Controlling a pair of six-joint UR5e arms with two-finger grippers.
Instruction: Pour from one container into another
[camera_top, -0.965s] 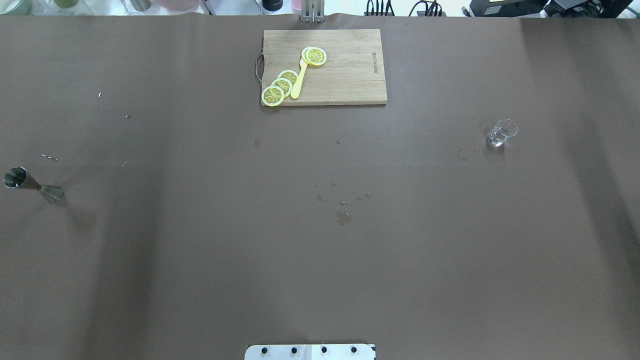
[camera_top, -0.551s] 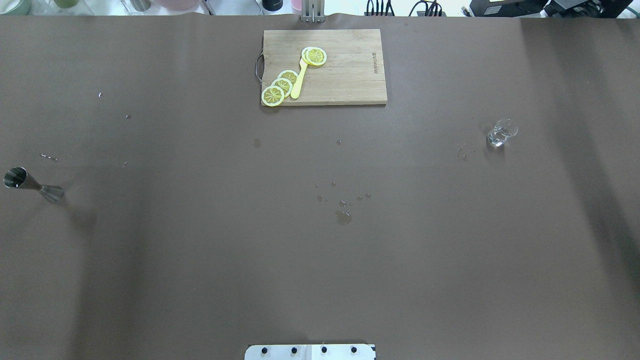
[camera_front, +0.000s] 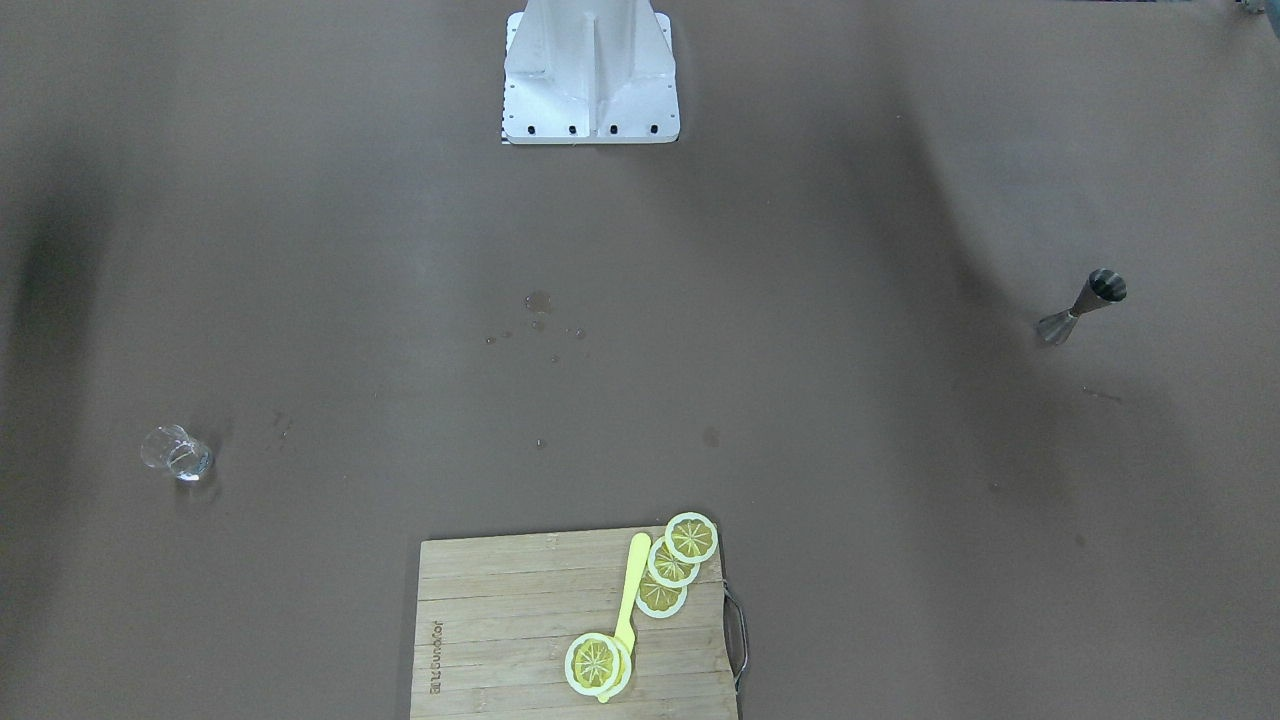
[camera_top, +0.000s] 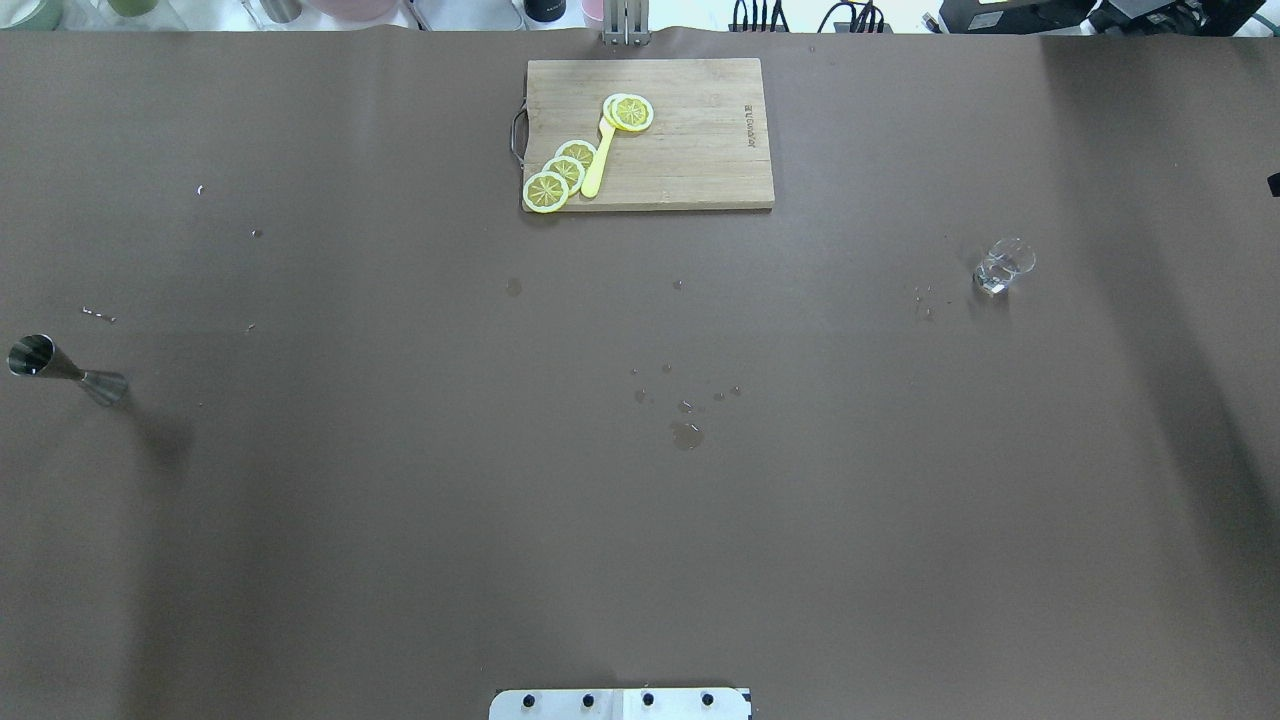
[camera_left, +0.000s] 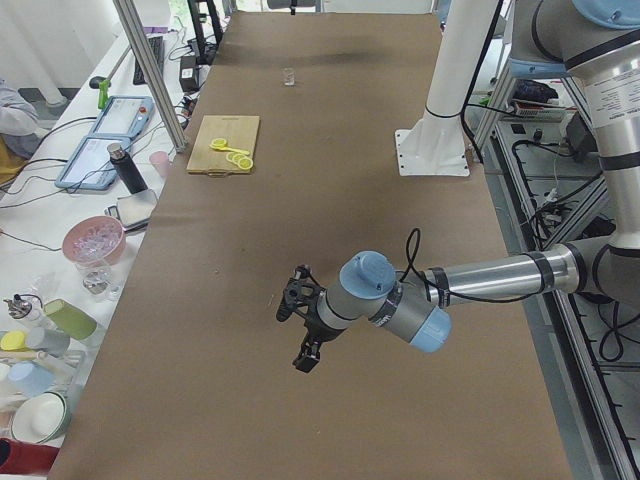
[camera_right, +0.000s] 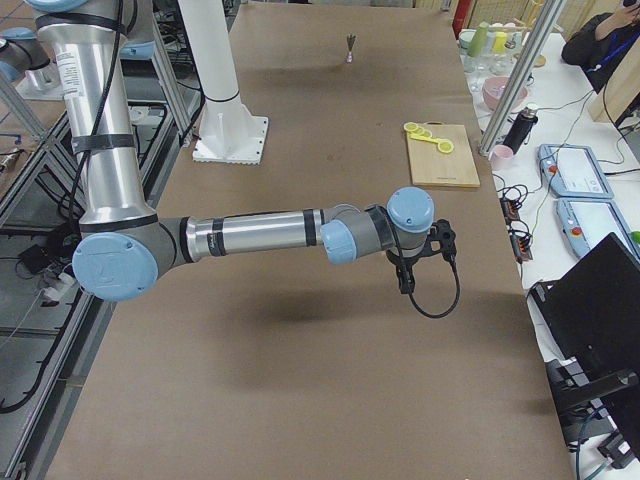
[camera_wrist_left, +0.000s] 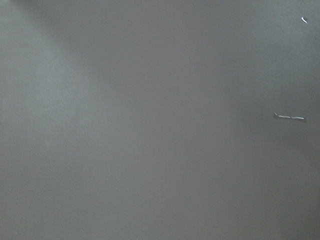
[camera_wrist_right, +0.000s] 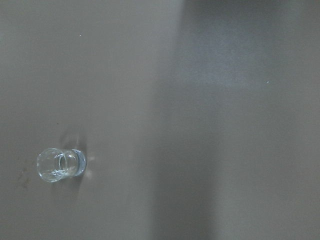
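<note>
The small clear glass (camera_top: 1003, 266) stands upright on the brown table at the right, also seen in the front view (camera_front: 177, 453) and low left in the right wrist view (camera_wrist_right: 61, 165). The steel jigger (camera_top: 65, 370) stands upright far left, near the table edge (camera_front: 1082, 306). My left gripper (camera_left: 299, 330) hovers above the table in the exterior left view; the jigger does not show there. My right gripper (camera_right: 424, 260) hangs over the table's right part. Both grippers are open. The left wrist view holds only bare table.
A wooden cutting board (camera_top: 690, 150) with lemon slices (camera_top: 560, 172) and a yellow utensil lies at the far middle. Water drops (camera_top: 686, 434) spot the table's centre. The white robot base (camera_front: 590, 70) stands at the near edge. Cups and bowls (camera_left: 92, 240) crowd a side bench.
A dark sliver has come in at the overhead view's right edge, and the shadows on the table have shifted. The glass and the jigger have not moved.
</note>
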